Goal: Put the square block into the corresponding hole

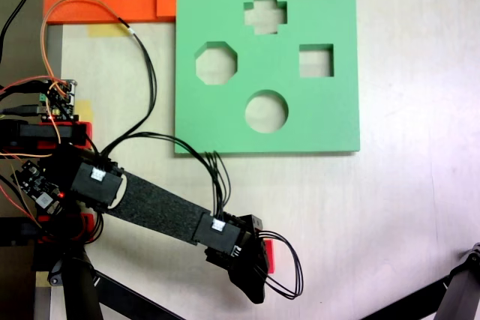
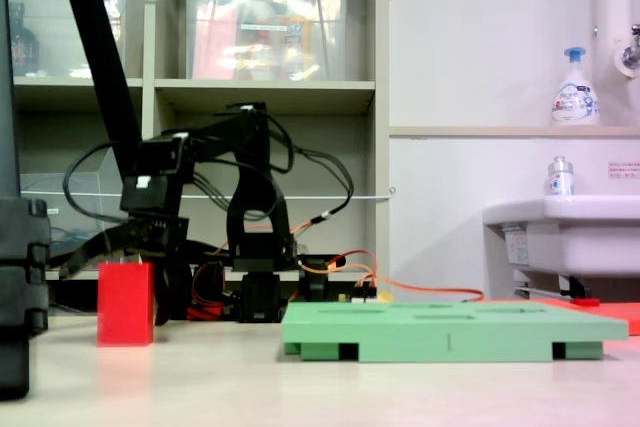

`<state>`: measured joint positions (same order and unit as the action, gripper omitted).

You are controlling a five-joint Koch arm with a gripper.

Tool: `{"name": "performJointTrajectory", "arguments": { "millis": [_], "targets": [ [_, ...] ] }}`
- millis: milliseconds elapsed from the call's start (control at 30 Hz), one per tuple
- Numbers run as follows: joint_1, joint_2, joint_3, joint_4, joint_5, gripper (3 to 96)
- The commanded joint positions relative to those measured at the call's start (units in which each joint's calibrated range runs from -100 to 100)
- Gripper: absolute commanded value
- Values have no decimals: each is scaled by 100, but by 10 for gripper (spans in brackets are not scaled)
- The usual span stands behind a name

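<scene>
claw reaching for the red block
claw [image 1: 259,264] over block [image 1: 271,254], grip unclear; square hole [image 1: 316,61] far up the first exterior view.

I cannot read any words or numbers here. The white pump bottle with the blue top [image 2: 575,89] has a label, but it is too blurry.
</scene>
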<state>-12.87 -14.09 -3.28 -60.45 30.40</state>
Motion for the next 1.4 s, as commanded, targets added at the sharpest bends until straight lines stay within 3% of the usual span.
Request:
{"name": "performJointTrajectory", "arguments": {
  "millis": [33,300,600,1100,1400],
  "targets": [
    [-20,68,338,224,-39,770],
    [-29,166,428,224,-39,763],
    [-73,110,358,166,-39,472],
    [-181,-155,249,80,-63,368],
    [-269,-476,189,-26,-54,246]
  ]
}}
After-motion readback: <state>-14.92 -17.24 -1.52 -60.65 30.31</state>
